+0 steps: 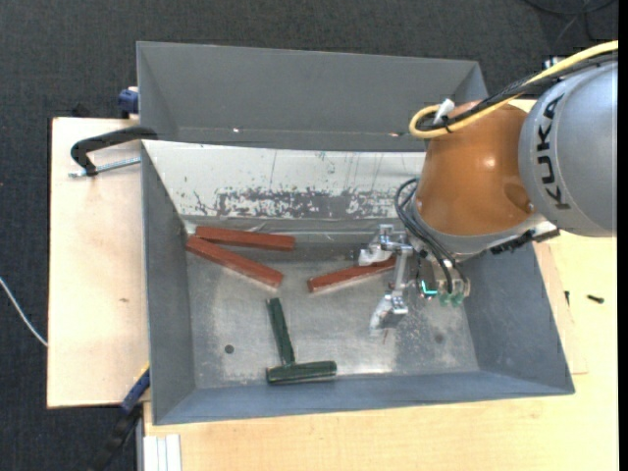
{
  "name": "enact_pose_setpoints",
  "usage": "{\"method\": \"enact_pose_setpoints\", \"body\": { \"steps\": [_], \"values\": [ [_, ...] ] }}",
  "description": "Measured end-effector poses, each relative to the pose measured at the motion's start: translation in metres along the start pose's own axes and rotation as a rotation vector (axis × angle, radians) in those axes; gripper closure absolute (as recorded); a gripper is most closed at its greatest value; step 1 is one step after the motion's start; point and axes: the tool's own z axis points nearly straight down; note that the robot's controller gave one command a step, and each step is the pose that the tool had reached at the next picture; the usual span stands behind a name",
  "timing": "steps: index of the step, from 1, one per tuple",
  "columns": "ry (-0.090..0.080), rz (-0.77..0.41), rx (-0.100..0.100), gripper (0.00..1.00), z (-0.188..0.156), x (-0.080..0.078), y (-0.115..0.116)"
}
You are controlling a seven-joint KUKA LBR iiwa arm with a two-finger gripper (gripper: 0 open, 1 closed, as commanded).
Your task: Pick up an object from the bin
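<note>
While the grey sheet-metal bin [162,292] gives us plenty of floor, the silver arm with its orange wrist cover [471,180] crowds the space behind the fingers, so we should keep any correction small. Two long reddish-brown flat bars, seemingly wooden [235,263], lie well beyond the fingertips, and a dark green T-shaped plastic-looking tool [283,341] sits out past the finger nearer the bin's front; neither is in our way. A shorter reddish-brown bar of the same kind [343,279] reaches with one end in between the two spread metal fingers of our gripper [385,283], closer to the finger on the back-wall side. We judge closing to be the step in hand: centre on the bar, settle low, then squeeze across its narrow width, since a grip so near one end may let it swing.
</note>
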Motion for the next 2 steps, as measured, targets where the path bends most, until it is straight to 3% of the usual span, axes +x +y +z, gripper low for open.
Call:
{"method": "enact_pose_setpoints", "body": {
  "steps": [1,2],
  "values": [
    [-0.007,0.001,0.0,0.0,-0.004,-0.001,0.0],
    [-0.008,-0.003,0.0,1.0,0.086,-0.072,0.004]
  ]
}}
